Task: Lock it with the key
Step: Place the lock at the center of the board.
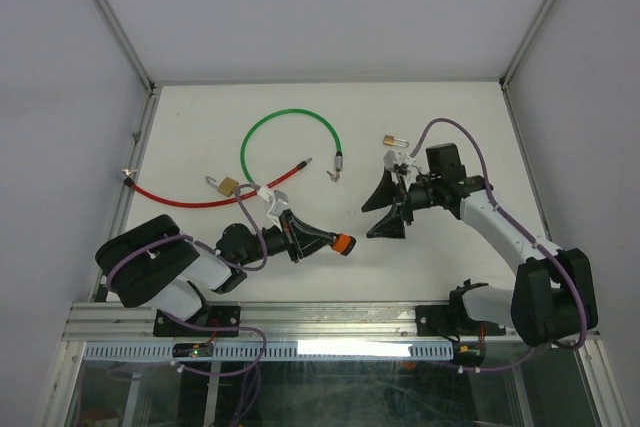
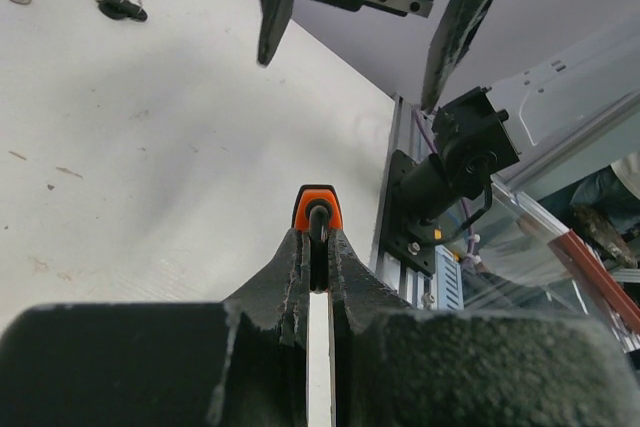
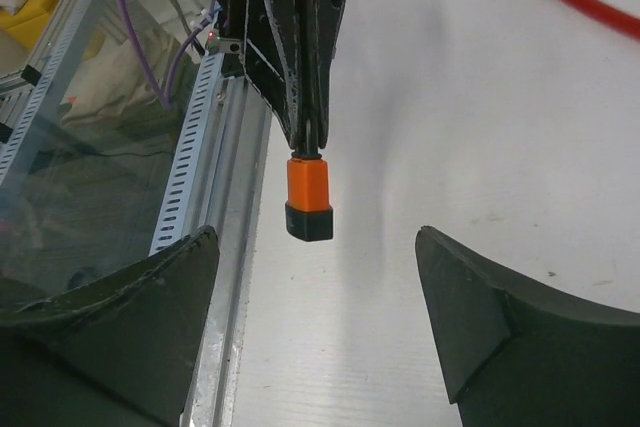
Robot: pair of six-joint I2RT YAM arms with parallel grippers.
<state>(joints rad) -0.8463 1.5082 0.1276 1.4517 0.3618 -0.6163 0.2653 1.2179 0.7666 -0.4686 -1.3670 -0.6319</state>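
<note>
**Orange and black, parked right in front of the open jaws**

So the left gripper [image 1: 322, 239] is pinched tight on an orange piece [image 1: 344, 244] with a black end, low centre in the overhead view. Can't honestly tell if it's the head of a key or part of a lock, but my guess is the locking turns on it. Its long axis runs left to right there, sticking out of the left fingers and pointing at the right gripper [image 1: 372, 219]. That one sits just to its right and a touch higher, not touching. It's spread wide and holds nothing.

From the right wrist, the piece hangs down mid-frame, a bit left of centre between the two fingers, with air on both sides. So the right arm is the nearer free one, and I'd say it has to come in straight along that axis.

Other stuff: a brass padlock [image 1: 228, 185] sits left of centre by the red cable [image 1: 170, 197], with the green cable [image 1: 290, 132] looped above. Loose keys [image 2: 120, 5] lie on the table [image 1: 450, 117], upper left of the left wrist view, well apart from both grippers.
</note>
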